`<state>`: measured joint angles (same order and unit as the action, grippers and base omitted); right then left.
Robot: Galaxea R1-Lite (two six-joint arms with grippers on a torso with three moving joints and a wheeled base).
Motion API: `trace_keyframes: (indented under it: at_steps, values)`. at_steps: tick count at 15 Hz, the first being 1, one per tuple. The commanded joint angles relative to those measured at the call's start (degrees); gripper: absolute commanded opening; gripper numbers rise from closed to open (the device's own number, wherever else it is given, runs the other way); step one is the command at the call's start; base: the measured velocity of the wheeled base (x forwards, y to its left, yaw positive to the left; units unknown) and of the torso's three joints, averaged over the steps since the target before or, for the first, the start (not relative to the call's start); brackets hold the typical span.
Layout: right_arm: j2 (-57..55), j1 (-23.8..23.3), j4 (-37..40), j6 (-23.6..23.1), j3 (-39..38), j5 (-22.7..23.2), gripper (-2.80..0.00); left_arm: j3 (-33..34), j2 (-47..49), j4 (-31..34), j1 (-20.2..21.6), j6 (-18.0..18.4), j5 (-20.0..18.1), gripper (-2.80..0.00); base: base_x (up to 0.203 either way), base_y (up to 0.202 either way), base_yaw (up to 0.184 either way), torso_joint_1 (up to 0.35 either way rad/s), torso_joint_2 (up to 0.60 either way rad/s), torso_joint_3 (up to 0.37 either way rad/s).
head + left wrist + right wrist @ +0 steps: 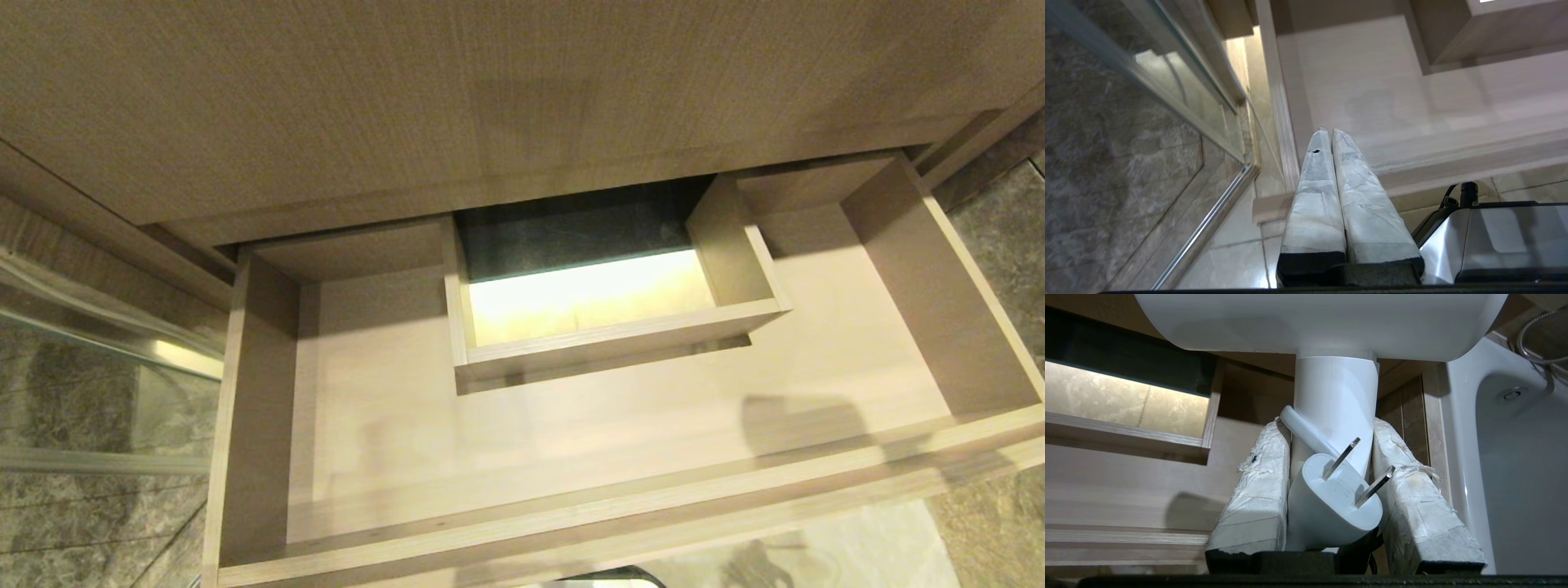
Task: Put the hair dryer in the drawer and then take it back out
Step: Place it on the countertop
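Note:
The drawer point(571, 506) stands pulled out, wide and shallow, and nothing lies on its light wood floor in the head view. In the right wrist view, my right gripper point(1331, 424) is shut on the handle of the white hair dryer point(1331, 318). Its fat barrel fills the space beyond the fingers. The white plug point(1331, 502) and a loop of cord point(1306, 433) sit between the fingers against the handle. The drawer's floor point(1126, 498) lies behind them. Neither arm shows in the head view. My left gripper point(1329, 132) is shut and empty, parked near the drawer's left front corner.
A boxed cut-out point(620, 335) rises from the drawer's rear middle. The cabinet front point(490, 98) overhangs the drawer's back. A glass panel point(98, 392) stands at the left. A white bathtub point(1515, 477) is beside the right gripper. My base point(1494, 241) sits under the drawer front.

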<state>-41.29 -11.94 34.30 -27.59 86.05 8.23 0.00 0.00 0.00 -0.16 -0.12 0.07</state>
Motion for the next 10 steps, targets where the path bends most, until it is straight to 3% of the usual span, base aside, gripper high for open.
trace_keyframes:
  at_steps: [1,3,5,10]
  values:
    - [0.3,0.2,0.1,0.0,0.5,0.1,-2.80,0.0,0.0,-0.1,0.0,-0.1,0.0,-2.80,0.000,0.000,0.000,0.163,-0.16,-0.047]
    - [1.1,0.2,0.6,0.0,0.4,0.1,-2.80,0.0,0.0,-0.1,0.0,0.0,0.0,-2.80,-0.001,0.001,0.052,0.241,-0.45,-0.177]
    - [1.6,0.1,0.9,0.1,0.0,-0.2,-2.80,0.1,0.0,-0.1,0.0,-0.1,0.0,-2.80,0.000,-0.005,0.166,0.230,-0.50,-0.209]
    - [2.6,0.0,1.4,2.5,-0.5,-0.5,-2.80,0.1,0.0,-0.1,0.0,-0.1,0.0,-2.80,0.001,-0.007,0.135,0.063,-0.10,-0.050]
